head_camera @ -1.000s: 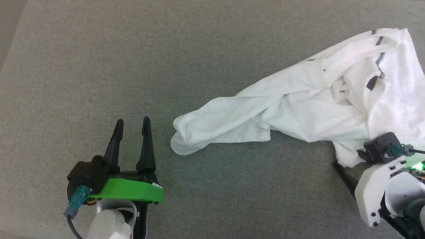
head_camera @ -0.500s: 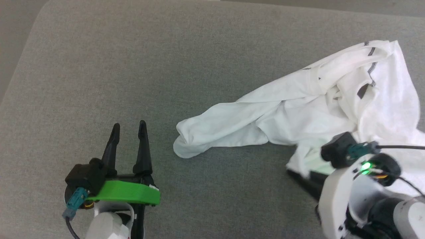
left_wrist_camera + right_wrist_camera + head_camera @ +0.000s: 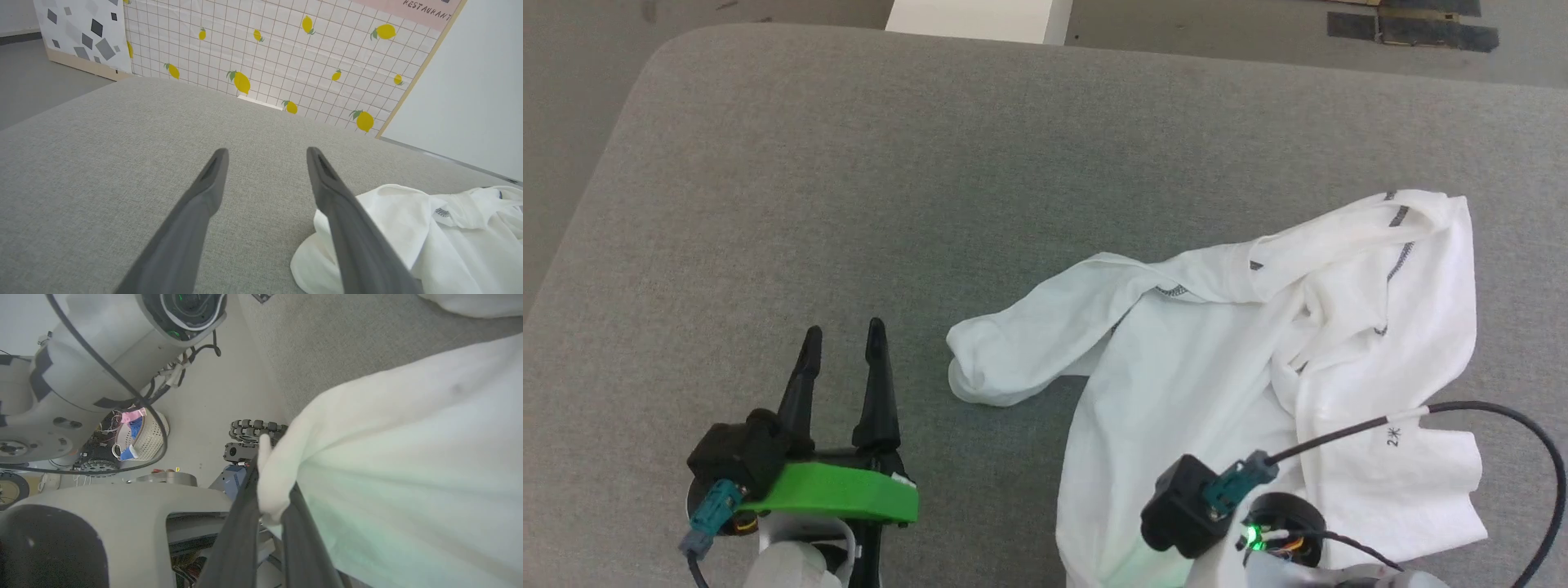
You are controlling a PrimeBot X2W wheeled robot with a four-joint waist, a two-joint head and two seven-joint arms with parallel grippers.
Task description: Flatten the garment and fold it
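Observation:
The garment (image 3: 1192, 367), a white shirt with dark zigzag seams, lies crumpled on the right half of the grey table (image 3: 849, 163). One sleeve end (image 3: 980, 371) points left. My left gripper (image 3: 843, 331) is held open above the bare table just left of that sleeve. The left wrist view shows the same gripper (image 3: 266, 152) with nothing between its fingers and the garment (image 3: 429, 241) at its right. My right gripper (image 3: 267, 486) is shut on a pinched fold of the garment (image 3: 408, 457) at the near edge. In the head view its fingers are out of frame.
A rigid white box (image 3: 976, 18) and dark tape strips (image 3: 1413, 28) lie on the floor beyond the table's far edge. The table's far left corner is rounded. A lemon-patterned wall panel (image 3: 286, 53) stands past the table. My own base and a small basket (image 3: 143, 437) sit below the right gripper.
The right gripper closed on the garment's near edge and dragged it left and toward me, spreading the body. The head camera tilted, shifting the scene down. The left gripper stayed put.

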